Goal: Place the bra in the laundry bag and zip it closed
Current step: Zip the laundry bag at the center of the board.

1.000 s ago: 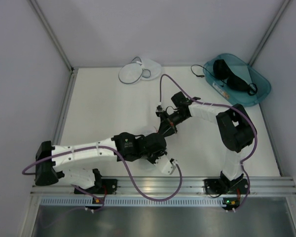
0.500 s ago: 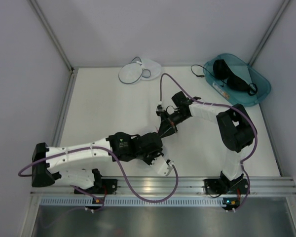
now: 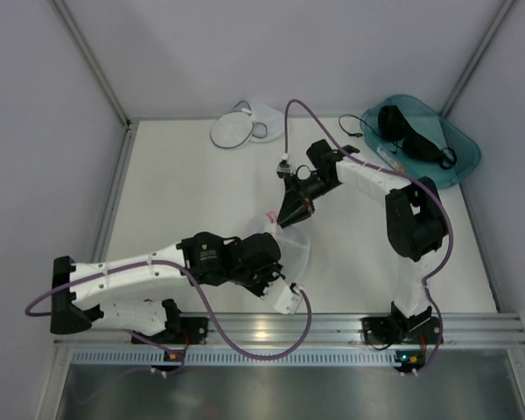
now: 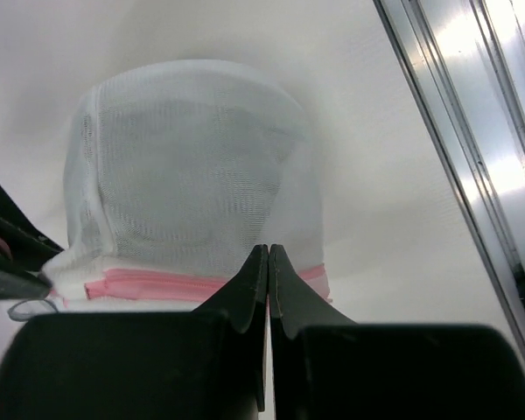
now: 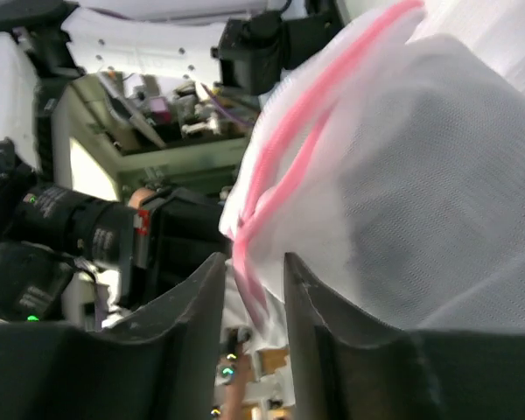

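A round white mesh bag with a pink zip rim (image 3: 294, 248) is stretched between my two grippers; a dark shape shows through its mesh (image 4: 201, 166). My left gripper (image 4: 269, 252) is shut, its tips pressed together right on the pink zip (image 4: 140, 284); it is at the bag's near edge in the top view (image 3: 276, 255). My right gripper (image 5: 254, 271) is opening, with the bag's pink-rimmed edge (image 5: 245, 254) between its parted fingers (image 3: 289, 216). The grey-rimmed laundry bag (image 3: 245, 128) lies open at the back. A black bra (image 3: 409, 137) lies in the teal bin.
The teal plastic bin (image 3: 462, 156) stands at the back right, by the right wall. A metal rail (image 3: 289, 328) runs along the near table edge. White walls close in the left, back and right sides.
My left arm has drawn back slightly toward the near side along the bag's rim. My right gripper has moved away toward the back, lifting its edge, and the pink-rimmed bag now shows between them.
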You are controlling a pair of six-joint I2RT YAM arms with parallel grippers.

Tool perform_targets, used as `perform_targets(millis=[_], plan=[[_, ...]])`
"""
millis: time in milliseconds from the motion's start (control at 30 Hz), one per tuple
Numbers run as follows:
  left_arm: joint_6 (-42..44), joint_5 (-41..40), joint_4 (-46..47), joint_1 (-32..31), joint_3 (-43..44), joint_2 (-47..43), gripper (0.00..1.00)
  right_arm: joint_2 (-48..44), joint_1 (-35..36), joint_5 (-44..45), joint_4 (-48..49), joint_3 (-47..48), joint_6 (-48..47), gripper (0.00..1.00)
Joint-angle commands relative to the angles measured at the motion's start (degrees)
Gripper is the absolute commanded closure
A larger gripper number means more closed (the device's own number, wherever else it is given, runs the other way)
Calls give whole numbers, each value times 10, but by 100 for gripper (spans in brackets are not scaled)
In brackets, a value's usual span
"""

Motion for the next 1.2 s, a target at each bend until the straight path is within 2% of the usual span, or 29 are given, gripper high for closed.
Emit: perform_targets(millis=[0,33,100,200,333,367,433,600,700,767,833,1033,1167], plan=[[-70,15,-1,1,31,10,100,3,-9,37,-71,54,-87,62],[-80,13,14,2,33,13,100,-3,-9,56,-76,55,-88,44],[-101,2,34,7,35,20,100,-10,-12,74,-84,59,-95,36],[-112,-19,52,13,46,36,100,-24,-19,120,-119,70,-129,31],[-110,-29,74,26,61,46,100,-41,-31,132,-179,79,-168,39],[-105,-25,77,29,64,47,100,-47,-32,128,-185,69,-169,44],[-101,-25,85,37,70,53,100,-62,-30,105,-178,48,-161,49],[-104,-24,88,40,90,74,100,-72,-14,75,-150,3,-119,48],[-101,-26,97,40,99,81,100,-70,1,71,-145,1,-117,37],[-99,-23,99,40,105,86,100,-63,9,73,-142,1,-117,35],[-99,-19,99,40,111,90,100,-51,17,73,-142,5,-119,37],[-107,-1,98,41,113,90,100,-21,19,67,-150,26,-137,63],[-121,12,98,40,112,92,100,-11,19,61,-164,42,-154,73]])
